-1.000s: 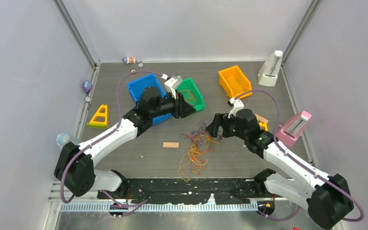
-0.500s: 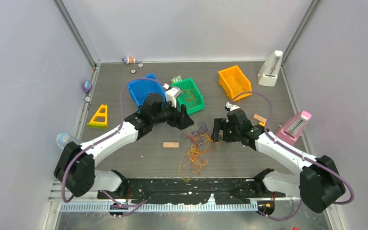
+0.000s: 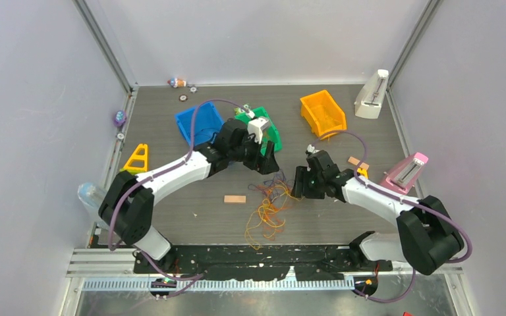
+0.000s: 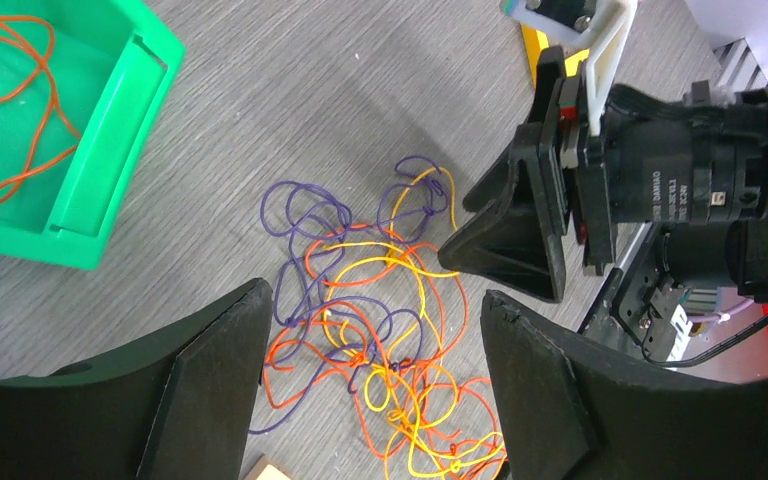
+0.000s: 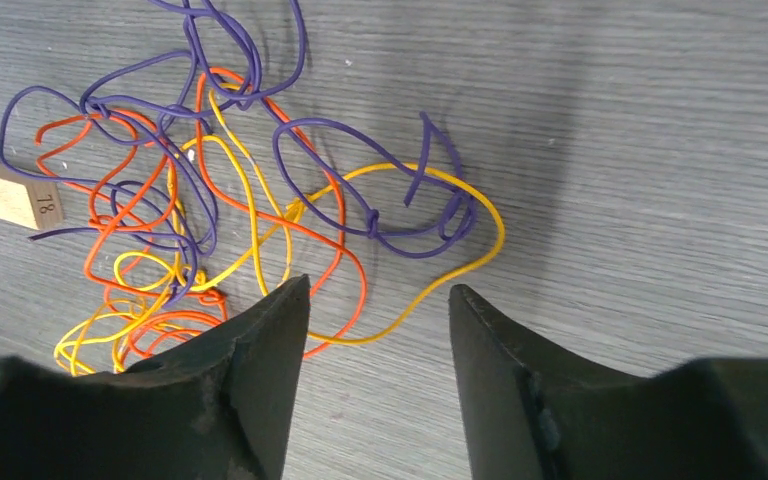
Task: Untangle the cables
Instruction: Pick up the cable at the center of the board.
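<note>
Listing thin orange, yellow and purple wire cables [image 3: 271,201] as mostly knotted on grey table [image 3: 191,217], one orange strand [image 4: 30,130] in green plastic bin [image 4: 110,150], left gripper [image 4: 370,300] wide and empty, right gripper [image 5: 378,290] part-open over a yellow loop, gripping nothing.

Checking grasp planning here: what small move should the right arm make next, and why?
Probably lower the right pincer and close on the thin yellow wire loop: it shows between the open jaws, at the loose edge of the multicoloured wire tangle, clear of the open left pincer.
</note>
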Tool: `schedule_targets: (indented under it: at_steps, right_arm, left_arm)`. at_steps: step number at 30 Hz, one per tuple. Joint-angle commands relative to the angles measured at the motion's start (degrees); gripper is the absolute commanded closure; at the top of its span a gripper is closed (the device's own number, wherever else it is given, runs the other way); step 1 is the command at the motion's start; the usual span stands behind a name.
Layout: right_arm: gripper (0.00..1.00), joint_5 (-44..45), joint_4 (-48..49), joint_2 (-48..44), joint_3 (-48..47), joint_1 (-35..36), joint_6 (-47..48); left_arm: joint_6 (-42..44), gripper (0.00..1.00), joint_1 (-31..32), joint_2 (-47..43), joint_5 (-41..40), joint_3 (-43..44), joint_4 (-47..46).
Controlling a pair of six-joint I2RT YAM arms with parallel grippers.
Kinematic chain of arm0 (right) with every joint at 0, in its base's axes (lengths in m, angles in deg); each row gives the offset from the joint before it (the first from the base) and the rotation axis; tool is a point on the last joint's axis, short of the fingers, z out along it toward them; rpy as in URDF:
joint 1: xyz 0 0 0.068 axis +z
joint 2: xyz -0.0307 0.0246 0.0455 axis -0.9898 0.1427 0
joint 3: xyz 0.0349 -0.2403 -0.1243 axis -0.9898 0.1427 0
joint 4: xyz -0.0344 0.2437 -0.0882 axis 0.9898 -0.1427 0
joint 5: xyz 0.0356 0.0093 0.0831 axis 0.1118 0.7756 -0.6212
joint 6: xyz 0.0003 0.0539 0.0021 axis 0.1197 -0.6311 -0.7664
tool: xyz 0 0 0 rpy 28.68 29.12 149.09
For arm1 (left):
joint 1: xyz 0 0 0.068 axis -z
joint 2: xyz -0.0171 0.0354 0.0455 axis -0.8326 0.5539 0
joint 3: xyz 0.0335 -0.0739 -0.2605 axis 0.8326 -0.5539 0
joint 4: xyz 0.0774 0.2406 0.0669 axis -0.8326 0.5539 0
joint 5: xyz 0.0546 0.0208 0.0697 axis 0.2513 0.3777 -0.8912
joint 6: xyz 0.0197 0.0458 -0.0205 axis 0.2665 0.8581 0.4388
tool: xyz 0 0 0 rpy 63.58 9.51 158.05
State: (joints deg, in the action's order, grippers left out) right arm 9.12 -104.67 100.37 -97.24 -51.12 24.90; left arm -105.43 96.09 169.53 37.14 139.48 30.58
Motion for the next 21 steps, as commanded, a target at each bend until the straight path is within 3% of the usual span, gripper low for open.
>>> schedule_targets:
  at_steps: [1, 2, 4, 5, 8, 10, 14, 21]
  right_arm:
    - [0.46, -4.03, 2.75, 1.16, 0.31, 0.09, -1.97]
    - [0.55, -4.82, 2.72, 1.00, 0.75, 0.09, -2.82]
    - [0.57, -5.75, 2.95, 0.09, 1.99, 0.13, -4.36]
    - [0.56, -6.03, 3.52, -0.32, 2.50, 0.10, -4.99]
    - [0.38, -6.46, 4.66, -2.13, 4.72, 0.09, -7.66]
    - [0.34, -5.72, 4.93, -3.46, 5.14, 0.10, -7.95]
    - [0.33, -6.05, 6.35, -6.24, 4.91, 0.04, -2.48]
    - [0.39, -15.29, 11.30, -11.92, 6.51, 0.08, 11.26]
  left_arm:
    - [2.03, 0.23, 0.74, 2.88, 0.55, 5.64, 3.00]
    - [2.25, 0.23, 0.97, 3.84, 0.68, 6.40, 3.47]
    - [2.97, 0.23, 1.26, 5.41, 2.53, 8.34, 4.13]
    - [3.33, 0.23, 1.46, 6.32, 3.27, 9.51, 4.70]
    - [4.30, 0.24, 2.05, 8.70, 3.64, 12.62, 7.05]
    - [4.58, 0.23, 2.27, 9.46, 3.56, 13.69, 7.88]
    - [5.49, 0.23, 2.29, 9.94, 3.68, 14.34, 8.77]
    - [7.38, 0.24, 2.29, 9.16, 3.10, 14.56, 11.31]
